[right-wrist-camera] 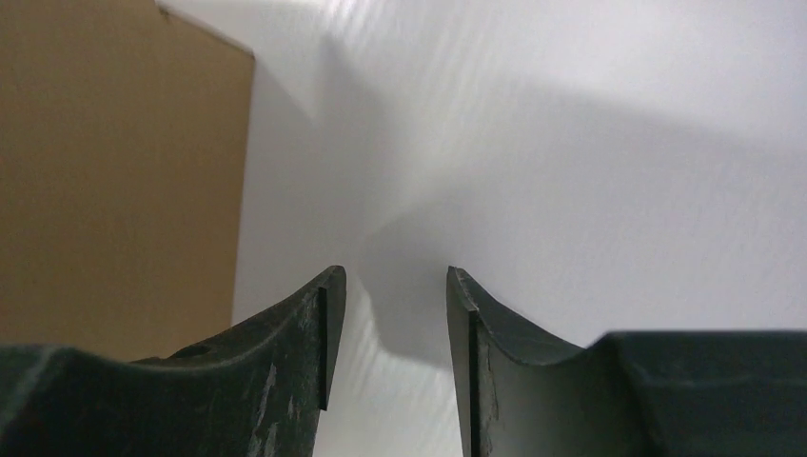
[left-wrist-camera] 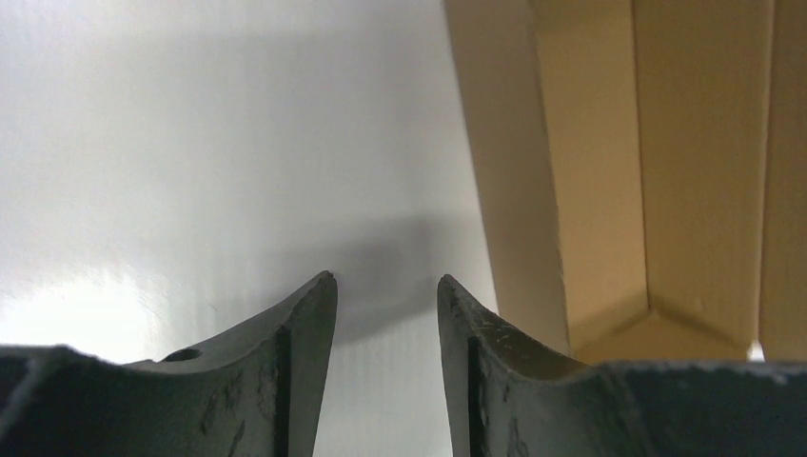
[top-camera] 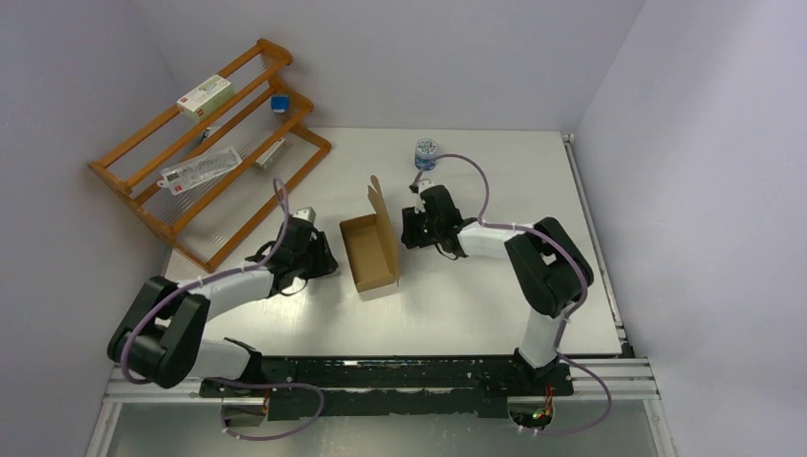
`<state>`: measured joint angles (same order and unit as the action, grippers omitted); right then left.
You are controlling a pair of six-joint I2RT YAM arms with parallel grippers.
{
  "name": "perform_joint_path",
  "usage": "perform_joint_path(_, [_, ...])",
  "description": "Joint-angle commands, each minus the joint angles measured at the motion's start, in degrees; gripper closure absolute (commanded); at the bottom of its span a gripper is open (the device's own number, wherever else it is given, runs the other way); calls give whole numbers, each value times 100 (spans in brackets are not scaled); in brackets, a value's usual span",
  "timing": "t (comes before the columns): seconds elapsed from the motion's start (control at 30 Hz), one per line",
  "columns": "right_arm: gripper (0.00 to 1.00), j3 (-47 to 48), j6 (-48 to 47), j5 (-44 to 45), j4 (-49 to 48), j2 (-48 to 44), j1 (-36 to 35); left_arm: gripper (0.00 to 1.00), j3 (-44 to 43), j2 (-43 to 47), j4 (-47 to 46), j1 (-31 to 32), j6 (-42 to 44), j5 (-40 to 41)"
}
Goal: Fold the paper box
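Brown cardboard paper box [top-camera: 371, 249] formed, walls up, lid flap raised; left pincer [left-wrist-camera: 385, 278], right pincer [right-wrist-camera: 395, 269] both parted, empty.

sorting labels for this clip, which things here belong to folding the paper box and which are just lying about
Part of the job:
- paper box, far flap standing up
- left gripper and right gripper, both open, one on each side of it

Just lying about:
- wooden rack with a white carton, small blue item and plastic packet
- small jar on the table
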<state>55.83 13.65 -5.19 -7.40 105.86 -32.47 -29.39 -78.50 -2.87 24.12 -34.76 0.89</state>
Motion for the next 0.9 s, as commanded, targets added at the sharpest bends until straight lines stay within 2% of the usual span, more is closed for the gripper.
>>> perform_joint_path(0.0, [52,-660,281,104,274,-506,-44,51,310,479,479,649,-272,-36])
perform_joint_path(0.27, [53,-1376,638,83,76,-1073,-528,53,648,894,558,1349,-731,43])
perform_joint_path(0.63, [54,-1338,693,125,-58,-860,-926,55,374,336,331,1631,-635,442])
perform_joint_path(0.87, [54,-1206,692,120,11,-744,-1073,55,331,108,-157,1864,-715,311])
